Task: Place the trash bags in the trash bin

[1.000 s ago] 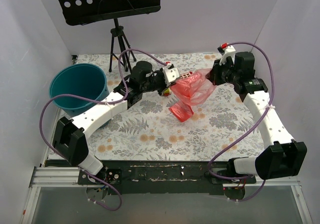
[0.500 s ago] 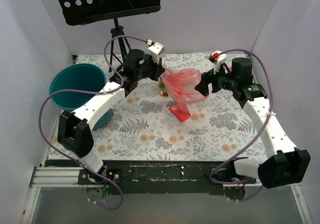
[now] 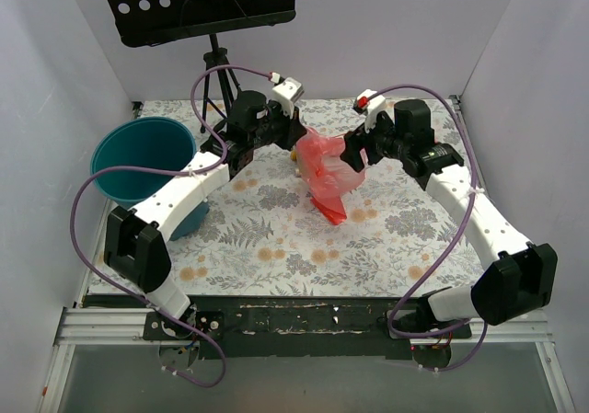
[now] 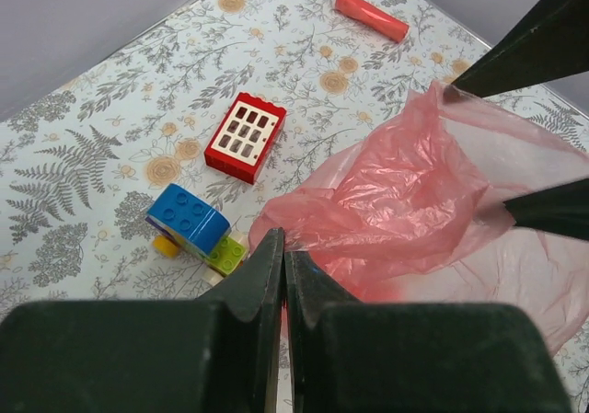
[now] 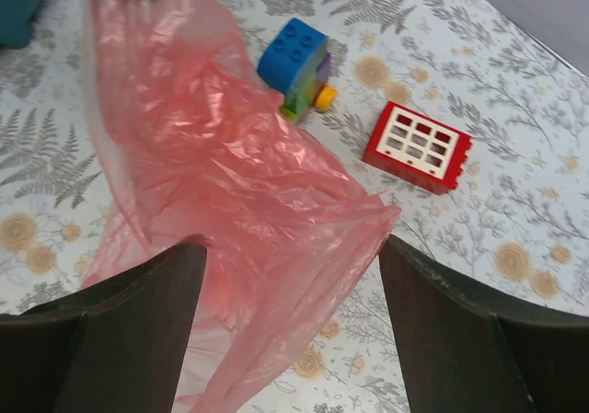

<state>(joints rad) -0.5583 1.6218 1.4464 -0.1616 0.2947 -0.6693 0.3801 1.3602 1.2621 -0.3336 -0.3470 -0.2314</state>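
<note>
Visibly crinkled, the translucent pink-red trash bag hangs bunched and floppy.

The table had a fern-and-flower print cloth on it, and on that sat a flat red brick with a white window grid, with a blue block stacked on green and yellow bits near it. A small red stick lay well apart from those, close to the cloth's edge. At the back stood a black perforated music stand on a tripod.
</note>
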